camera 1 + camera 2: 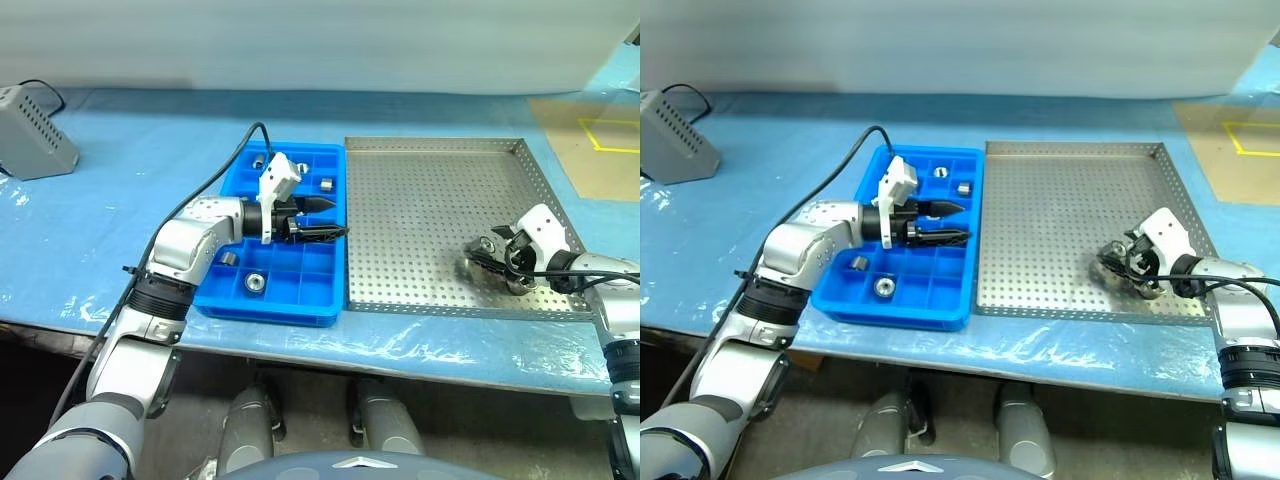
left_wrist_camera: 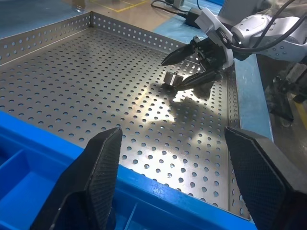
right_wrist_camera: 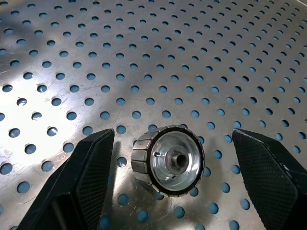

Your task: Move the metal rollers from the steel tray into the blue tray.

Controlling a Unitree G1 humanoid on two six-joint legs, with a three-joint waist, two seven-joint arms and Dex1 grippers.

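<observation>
Several silvery hollow metal rollers (image 1: 256, 282) already sit in the bright blue compartmented plastic tray (image 1: 300, 307), left of centre. Two rollers remain on the perforated steel tray (image 1: 430, 200), lower right, one between the spread right gripper (image 3: 172, 172), one beneath it; the left gripper (image 1: 322, 218) hovers spread, empty.

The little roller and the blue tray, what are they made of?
The roller looks like metal: silvery-grey, with a shiny hollow face and a grooved side. The blue tray looks like plastic: bright, smooth, evenly coloured, with moulded square compartments. I can't be certain from looks alone.
</observation>
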